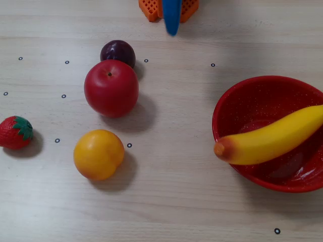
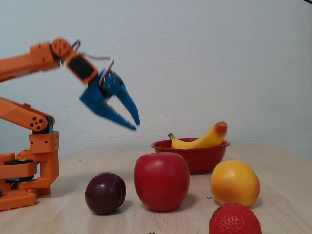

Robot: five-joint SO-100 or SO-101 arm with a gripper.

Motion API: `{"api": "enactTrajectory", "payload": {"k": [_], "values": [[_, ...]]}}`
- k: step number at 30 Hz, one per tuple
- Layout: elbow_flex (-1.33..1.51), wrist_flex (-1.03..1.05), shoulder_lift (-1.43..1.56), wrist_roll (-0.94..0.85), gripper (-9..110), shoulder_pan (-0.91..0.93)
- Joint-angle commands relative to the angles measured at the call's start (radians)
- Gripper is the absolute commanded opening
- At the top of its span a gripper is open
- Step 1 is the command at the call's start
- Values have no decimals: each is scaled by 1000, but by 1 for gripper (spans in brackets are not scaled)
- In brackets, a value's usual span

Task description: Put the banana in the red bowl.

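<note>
A: Status on the banana (image 1: 270, 138)?

B: Already in the red bowl (image 1: 237, 98), at 3 o'clock in the top-down fixed view. It lies across the bowl. The orange-brown end overhangs the rim toward 9 o'clock and the other end runs off the frame edge. In the side fixed view the green stem sits on one rim and the brown tip pokes above the other.

A: Pincer?

B: The pincer (image 2: 129, 119) is up in the air, well clear of the bowl, holding nothing. The blue jaws are nearly closed, tips almost meeting. The view is a bit motion-blurred.

A: If we had to re-grip, how would it handle?

B: I judge it's hollow plastic: light, stiff, won't dent. It's glossy, so slippery under hard jaws. It's also curved, so it tends to roll in the grip.

A: Best hold?

B: Mid-body, across the thickest part, jaws square to the long axis. Avoid the tapered ends, since it'd squirt out there.

A: Risks?

B: The overhanging end is the main one, because a nudge could tip the banana off the rim. The apple (image 1: 111, 88), plum (image 1: 117, 52), orange fruit (image 1: 98, 154) and strawberry (image 1: 15, 132) sit well apart on the bench (image 1: 176, 201), from 9 to 11 o'clock. They aren't in the way.
</note>
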Motion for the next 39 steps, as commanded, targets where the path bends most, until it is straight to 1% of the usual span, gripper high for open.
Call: {"api": "enactTrajectory", "payload": {"k": [1,5,10,14,15,39], "values": [[89,-152,77,-40,0,-29],[345,-324,238,-77,0,-67],[531,-305,431,-89,0,-100],[531,-98,535,-137,0,-104],[531,-87,535,-150,0,-103],[531,-86,534,-153,0,-107]]}}
